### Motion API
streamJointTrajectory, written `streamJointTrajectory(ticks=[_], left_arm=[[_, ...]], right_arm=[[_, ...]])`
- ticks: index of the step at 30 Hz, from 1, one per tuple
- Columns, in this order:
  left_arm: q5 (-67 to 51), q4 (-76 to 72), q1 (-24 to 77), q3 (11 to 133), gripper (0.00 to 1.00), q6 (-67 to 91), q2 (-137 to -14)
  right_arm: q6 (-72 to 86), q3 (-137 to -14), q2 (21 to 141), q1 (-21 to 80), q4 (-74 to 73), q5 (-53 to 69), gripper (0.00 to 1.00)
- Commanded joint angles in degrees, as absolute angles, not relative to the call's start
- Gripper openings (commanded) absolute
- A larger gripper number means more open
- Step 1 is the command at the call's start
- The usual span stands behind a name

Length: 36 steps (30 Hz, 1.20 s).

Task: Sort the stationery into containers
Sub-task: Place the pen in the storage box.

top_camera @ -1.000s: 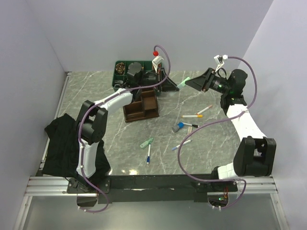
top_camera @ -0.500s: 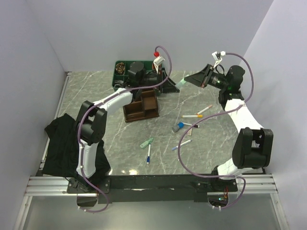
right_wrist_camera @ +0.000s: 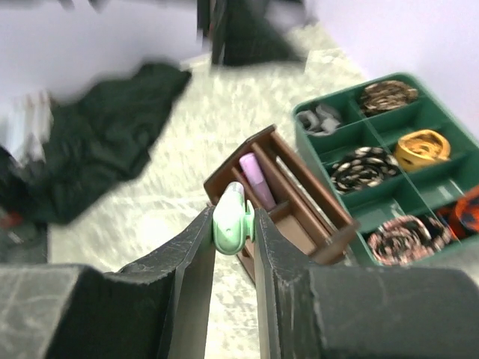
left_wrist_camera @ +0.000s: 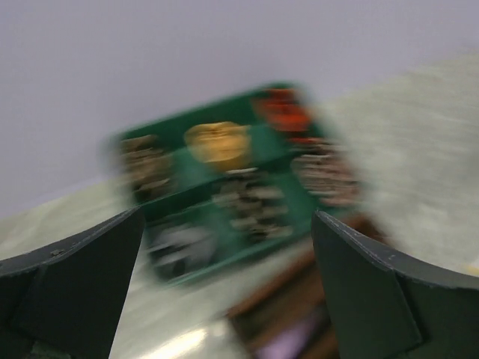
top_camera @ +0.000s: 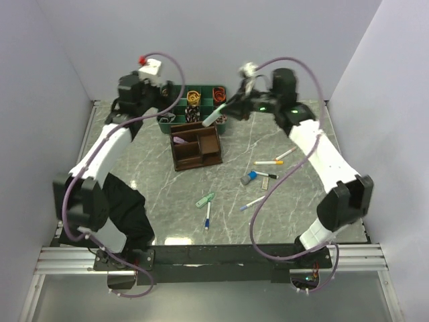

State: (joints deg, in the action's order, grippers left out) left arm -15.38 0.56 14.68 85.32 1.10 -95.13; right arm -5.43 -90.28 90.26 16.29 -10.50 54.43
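My right gripper (top_camera: pixel 224 113) (right_wrist_camera: pixel 233 224) is shut on a mint-green stationery item (top_camera: pixel 213 119) (right_wrist_camera: pixel 233 215), held high above the dark brown organiser (top_camera: pixel 204 151) (right_wrist_camera: pixel 314 217). A lilac bar (top_camera: pixel 181 141) (right_wrist_camera: pixel 257 179) lies in one of its compartments. My left gripper (top_camera: pixel 149 100) (left_wrist_camera: pixel 226 224) is open and empty at the back left, facing the green tray; its view is blurred. Loose on the table lie pens (top_camera: pixel 268 162) (top_camera: pixel 253 202) (top_camera: pixel 207 218), a grey-blue cylinder (top_camera: pixel 249 178) and a mint-green clip (top_camera: pixel 205 200).
A green tray (top_camera: pixel 175 121) (right_wrist_camera: pixel 434 183) (left_wrist_camera: pixel 296 198) of coloured bands stands right behind the organiser. A black cloth (top_camera: pixel 100 194) (right_wrist_camera: pixel 97 142) lies at the table's left edge. Walls close in the back and both sides.
My left arm swung away from the organiser to the back left and opened; the lilac bar now lies in the organiser. My right arm carried the mint-green item left over the organiser.
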Motion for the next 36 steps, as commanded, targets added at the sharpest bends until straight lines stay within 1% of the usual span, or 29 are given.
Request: streamJointTrajectory(ticks=[1,3,4,6,7,10,13,16,24,32,36], left_arm=[[8.3,1.1,10.0,77.4,0.99,-7.7,-87.6],[9.7,1.2,8.1,74.3,0.99,-6.9,-84.9],[9.8,1.3,6.3,73.3,0.99,-6.5,-83.9],[9.3,1.3,4.8,70.4,0.99,-5.9,-81.1],[9.4,1.3,4.0,69.4,0.99,-5.7,-80.1],[10.5,0.4,3.8,65.0,0.99,-7.4,-76.2],[10.9,-1.2,3.9,61.6,0.99,-8.3,-73.3],[11.0,-2.3,3.8,59.6,1.0,-8.3,-71.5],[10.5,-4.7,3.1,56.7,1.0,-7.6,-70.5],[9.1,-4.1,2.8,56.0,0.99,-6.9,-69.9],[8.6,-3.2,2.8,55.8,0.99,-6.3,-69.3]], right_arm=[[-26.3,-98.3,98.1,24.3,-24.7,42.7,0.0],[-29.1,-101.8,101.3,27.8,-27.1,39.6,0.0],[-31.8,-106.7,105.1,28.9,-30.5,38.2,0.0],[-34.1,-111.9,109.0,31.8,-33.6,34.0,0.0],[-36.1,-117.7,113.0,32.6,-37.0,32.8,0.0],[-39.1,-127.8,119.8,35.4,-41.8,28.2,0.0],[-43.9,-131.7,122.9,37.9,-44.2,23.2,0.0],[-48.8,-130.6,123.3,39.7,-45.2,19.3,0.0],[-53.5,-129.4,124.7,41.9,-47.5,16.1,0.0],[-53.6,-128.8,127.5,42.9,-46.1,15.6,0.0],[-50.9,-132.8,131.1,42.9,-46.7,16.7,0.0]])
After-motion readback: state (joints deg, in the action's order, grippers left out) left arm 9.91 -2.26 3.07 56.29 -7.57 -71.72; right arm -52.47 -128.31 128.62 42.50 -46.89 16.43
